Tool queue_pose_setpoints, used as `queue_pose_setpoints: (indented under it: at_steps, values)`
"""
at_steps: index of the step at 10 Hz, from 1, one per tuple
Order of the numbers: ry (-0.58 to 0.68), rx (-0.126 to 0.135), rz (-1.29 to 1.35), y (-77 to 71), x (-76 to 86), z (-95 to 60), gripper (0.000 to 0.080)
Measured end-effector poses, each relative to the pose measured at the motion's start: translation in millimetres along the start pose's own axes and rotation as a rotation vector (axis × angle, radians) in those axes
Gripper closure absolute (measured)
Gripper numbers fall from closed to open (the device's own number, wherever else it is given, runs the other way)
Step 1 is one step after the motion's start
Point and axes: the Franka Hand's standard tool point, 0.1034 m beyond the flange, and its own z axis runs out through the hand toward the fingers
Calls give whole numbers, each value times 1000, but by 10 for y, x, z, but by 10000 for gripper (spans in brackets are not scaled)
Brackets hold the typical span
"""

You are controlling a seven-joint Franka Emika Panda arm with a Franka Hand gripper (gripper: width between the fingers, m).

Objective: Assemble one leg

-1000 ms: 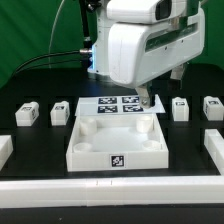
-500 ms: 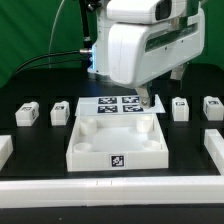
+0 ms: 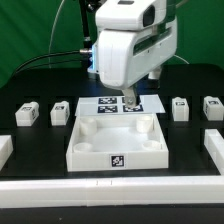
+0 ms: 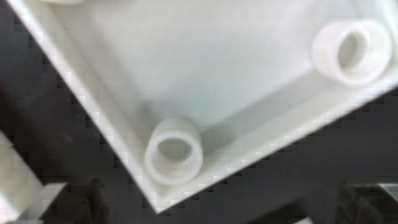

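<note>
- Legs, four alike, lie on the black counter (image 3: pixel 40 140) in two pairs. The outer left leg (image 3: pixel 27 114) and inner left leg (image 3: pixel 61 112) are toward the edge on the exterior view's left. The inner right leg (image 3: pixel 180 107) and outer right leg (image 3: pixel 212 105) are toward the opposite edge. None is held, and none has moved since a second ago.
- The gripper (image 3: pixel 131 100) has shifted with the arm (image 3: pixel 125 45) toward the exterior view's left. Its fingers are apart.
- A white rail (image 3: pixel 110 187) runs along the near edge.
- The tray (image 3: pixel 90 155) sits mid-counter, with a black-and-white tag (image 3: pixel 117 158) on its near wall. The wrist view shows its inner corner (image 4: pixel 196 80) and two round hollow posts.
- The marker board (image 3: pixel 105 103) lies beyond the tray, under the gripper.
- A green backdrop (image 3: pixel 30 30) stands past the far edge.
</note>
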Motion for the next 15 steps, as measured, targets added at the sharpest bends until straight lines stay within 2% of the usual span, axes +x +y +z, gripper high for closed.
queue_pose_setpoints:
  at_steps: [2, 8, 11, 13, 15]
  values:
    - [-9, 32, -74, -49, -245, 111, 150]
    - [-7, 29, -87, -60, -241, 128, 150]
    - [16, -13, -389, -319, -438, 338, 150]
    - [19, -26, -432, -506, -523, 482, 150]
    - [17, 2, -418, -639, -626, 617, 150]
